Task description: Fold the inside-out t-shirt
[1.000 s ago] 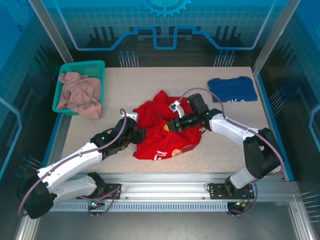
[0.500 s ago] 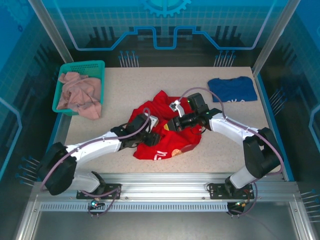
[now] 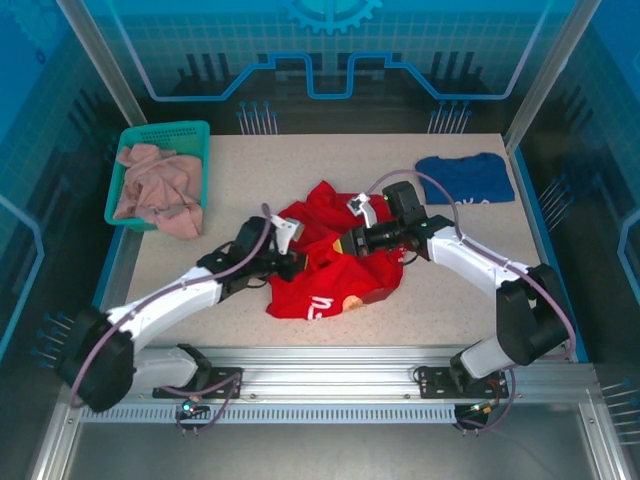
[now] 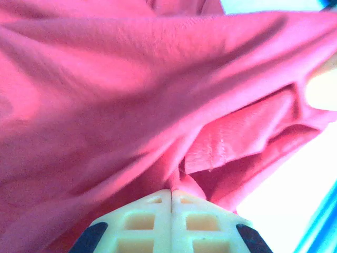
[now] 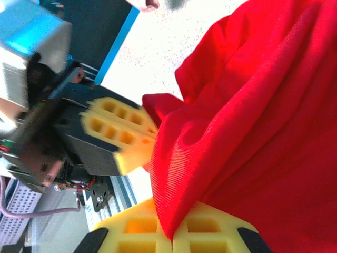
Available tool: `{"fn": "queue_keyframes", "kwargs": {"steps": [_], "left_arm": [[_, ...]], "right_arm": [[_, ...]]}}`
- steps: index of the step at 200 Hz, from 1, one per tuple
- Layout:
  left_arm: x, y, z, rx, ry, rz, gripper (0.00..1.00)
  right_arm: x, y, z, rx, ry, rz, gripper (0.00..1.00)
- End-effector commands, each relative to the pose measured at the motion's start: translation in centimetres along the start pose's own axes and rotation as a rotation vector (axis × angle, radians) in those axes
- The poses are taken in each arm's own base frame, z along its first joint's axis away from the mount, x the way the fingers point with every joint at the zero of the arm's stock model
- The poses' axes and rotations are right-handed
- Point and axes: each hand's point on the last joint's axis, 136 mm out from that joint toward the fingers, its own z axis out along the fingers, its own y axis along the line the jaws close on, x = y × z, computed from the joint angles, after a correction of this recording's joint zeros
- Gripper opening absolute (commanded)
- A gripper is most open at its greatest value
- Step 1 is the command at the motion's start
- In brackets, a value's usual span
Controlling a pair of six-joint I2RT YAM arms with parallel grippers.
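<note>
Slippage is risked: from above, the inside-out t-shirt point(image 3: 330, 280) is seen bunched mid-table. At the left wrist, the left gripper point(image 4: 171, 193) is pinched on a thin fold. At the right wrist, the right gripper point(image 5: 171, 229) is likewise clamped on cloth, and either hold could be freed by opposed pulls.

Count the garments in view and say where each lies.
3. The red t-shirt lies at the centre; the blue t-shirt far right; the beige garment in the green basket, far left. Others may hide beneath it.

I see the inside-out t-shirt point(image 3: 330, 288) central on the table point(image 3: 290, 165). A basket point(image 3: 165, 129) holding a garment point(image 3: 150, 185) sits far left; another t-shirt point(image 3: 465, 178) lies far right.
</note>
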Motion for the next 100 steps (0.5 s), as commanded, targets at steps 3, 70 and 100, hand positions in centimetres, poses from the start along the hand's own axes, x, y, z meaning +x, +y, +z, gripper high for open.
{"fn": "queue_keyframes", "kwargs": {"steps": [3, 70, 100], "left_arm": [[-1.4, -1.6, -2.7, 0.132, -0.096, -0.087, 0.0], [-2.0, -3.7, -4.9, 0.279, -0.143, -0.109, 0.0], [-2.1, -3.7, -4.6, 0.283, -0.136, -0.11, 0.0]], "right_arm": [[-0.5, -1.0, -1.3, 0.083, -0.029, 0.066, 0.0], [0.2, -5.7, -2.2, 0.485, 0.03, 0.037, 0.25], [-0.1, -3.7, -3.4, 0.555, 0.007, -0.178, 0.36]]}}
